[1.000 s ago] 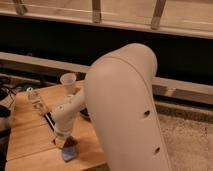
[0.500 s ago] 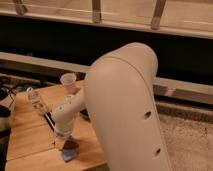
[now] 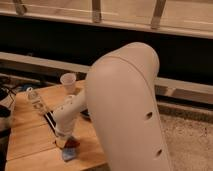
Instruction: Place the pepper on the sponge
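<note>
Near the front edge of the wooden table (image 3: 30,140), the gripper (image 3: 63,141) is hanging low, pointing down at the boards; it is sitting at the end of a slim white forearm that is reaching down and to the left from the bulky white arm housing (image 3: 125,100), which is filling the middle of the view and hiding much of the table's right side. Whether the gripper is clamped or released cannot be told, since its tip is merging with the things below it.

The sponge (image 3: 68,154) is lying flat on the wood right under the gripper and slightly to the right, close to the table's front edge; the pepper (image 3: 74,143) is showing as a dark red-brown lump at the sponge's upper right edge, just beside the gripper's tip; it is appearing to touch or overlap the sponge, though whether it is resting fully on it cannot be told.

Farther back, a paper cup (image 3: 68,82) is standing upright near the table's rear edge; a clear plastic bottle (image 3: 37,102) is lying tilted to the left of the forearm; a thin black strip (image 3: 50,120) is lying between the bottle and the gripper. A speckled floor (image 3: 190,142) is showing to the right of the arm.
</note>
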`<state>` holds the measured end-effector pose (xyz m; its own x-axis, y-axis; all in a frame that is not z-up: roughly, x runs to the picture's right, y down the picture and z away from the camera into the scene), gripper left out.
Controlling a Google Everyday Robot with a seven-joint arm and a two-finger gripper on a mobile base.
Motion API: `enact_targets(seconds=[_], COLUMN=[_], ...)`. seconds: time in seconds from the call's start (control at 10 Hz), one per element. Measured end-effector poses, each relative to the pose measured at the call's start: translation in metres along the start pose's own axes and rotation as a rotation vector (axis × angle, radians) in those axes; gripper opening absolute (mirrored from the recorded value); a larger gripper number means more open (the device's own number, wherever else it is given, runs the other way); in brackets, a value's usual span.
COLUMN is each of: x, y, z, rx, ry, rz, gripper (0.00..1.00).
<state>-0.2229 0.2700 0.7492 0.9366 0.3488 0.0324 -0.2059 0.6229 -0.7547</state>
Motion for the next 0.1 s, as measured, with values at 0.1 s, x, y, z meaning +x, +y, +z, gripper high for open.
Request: enact_targets(seconds=[0.1], x=[0.0009], y=[0.0006], z=[0.0002], rx=[0.001], ry=[0.001], rz=[-0.004], gripper=[0.43])
